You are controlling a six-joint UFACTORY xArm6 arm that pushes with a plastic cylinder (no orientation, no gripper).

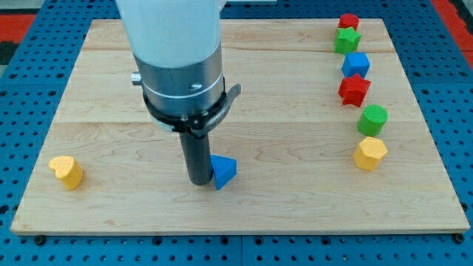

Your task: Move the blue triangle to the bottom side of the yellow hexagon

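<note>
The blue triangle (223,171) lies on the wooden board (295,199) below the view's middle. My tip (199,181) stands right against the triangle's left side, touching it. The yellow hexagon (369,154) sits far to the view's right, at the bottom of a column of blocks. The triangle is well left of the hexagon and slightly lower than it.
Above the yellow hexagon stand a green cylinder (372,119), a red star (354,90), a blue cube (355,64), a green star (346,39) and a red block (348,21). A yellow heart (66,171) lies at the view's lower left.
</note>
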